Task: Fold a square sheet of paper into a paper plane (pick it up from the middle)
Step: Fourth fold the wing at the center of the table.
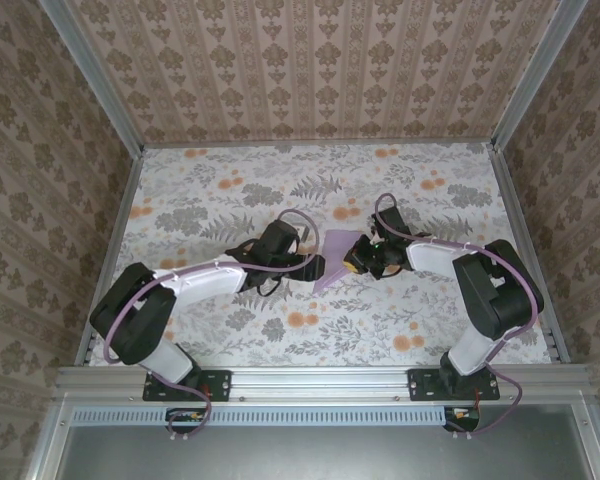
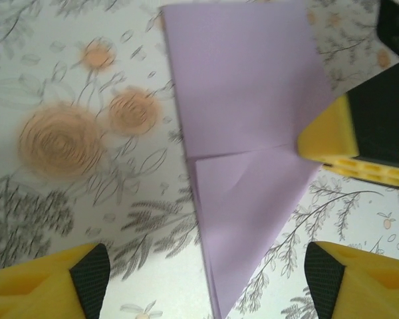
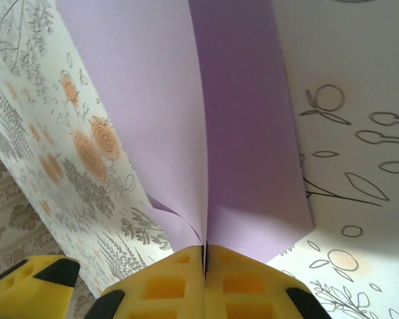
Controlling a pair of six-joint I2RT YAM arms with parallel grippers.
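**Mid-fold: one side pinching, one standing off**

Near side: left gripper [image 1: 317, 268] is hanging wide open just left of the paper, gripping nothing. In its wrist view its yellow fingers [image 2: 46, 286] are sitting either side of the paper's near tip, apart from it.

Just right of that, right gripper [image 1: 365, 259] is clamping fully shut on the square sheet of paper [image 1: 338, 252], pads meeting where two layers are running together along a crease.

The sheet is sitting mid-table on the floral tablecloth [image 1: 230, 190], creased to a point but not yet a slim dart.

Judgement: the next fold is calling for the left jaws coming in low onto the loose flap, with the right pinning the crease. Tugging sideways is risking a skewed centre line.
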